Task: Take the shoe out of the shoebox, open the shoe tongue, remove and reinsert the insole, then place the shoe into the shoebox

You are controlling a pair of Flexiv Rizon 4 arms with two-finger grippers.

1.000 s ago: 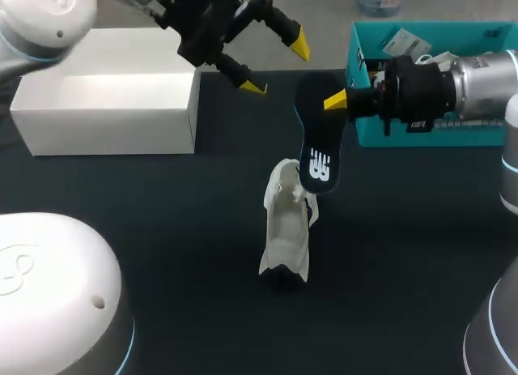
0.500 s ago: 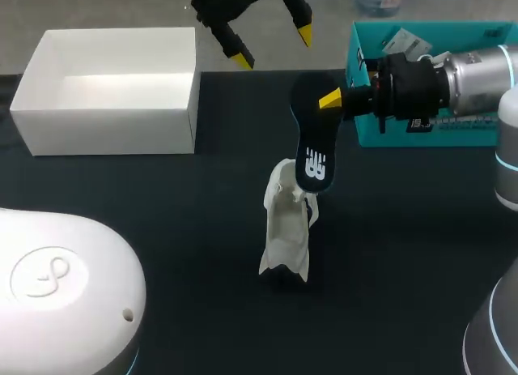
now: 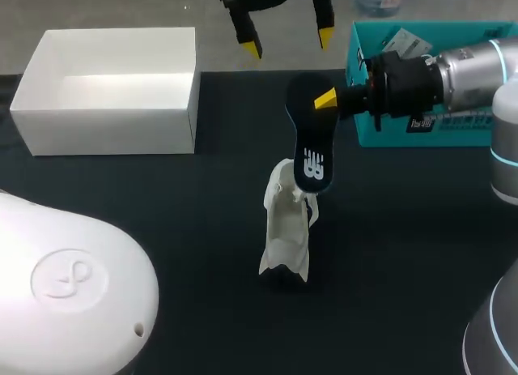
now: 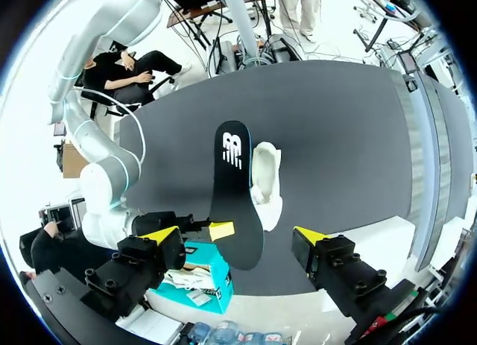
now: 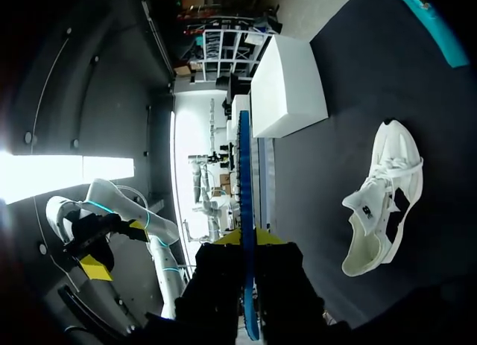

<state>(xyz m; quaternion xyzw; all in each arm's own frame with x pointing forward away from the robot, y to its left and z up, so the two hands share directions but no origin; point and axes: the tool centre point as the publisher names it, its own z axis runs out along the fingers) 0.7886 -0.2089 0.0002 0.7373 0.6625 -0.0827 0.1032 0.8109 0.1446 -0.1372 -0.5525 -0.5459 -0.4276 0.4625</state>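
Bare dark table lies all round the white shoe, which sits alone near the middle, well apart from the open white shoebox at the far left corner and the teal box at the far right edge. The left gripper hangs above the table's far edge with its fingers spread wide and nothing between them; from its own wrist view the shoe and the insole lie ahead of it. The right gripper is clamped on one end of the dark insole, which hangs lengthwise down toward the shoe, a white logo near its lower end. The shoe is white with dark patches on its side and its mouth gapes open. In the head view the insole's lower tip overlaps the shoe's far end; whether they touch cannot be told. The right wrist view shows the insole edge-on as a thin blue line between its fingers. The right arm covers part of the teal box.
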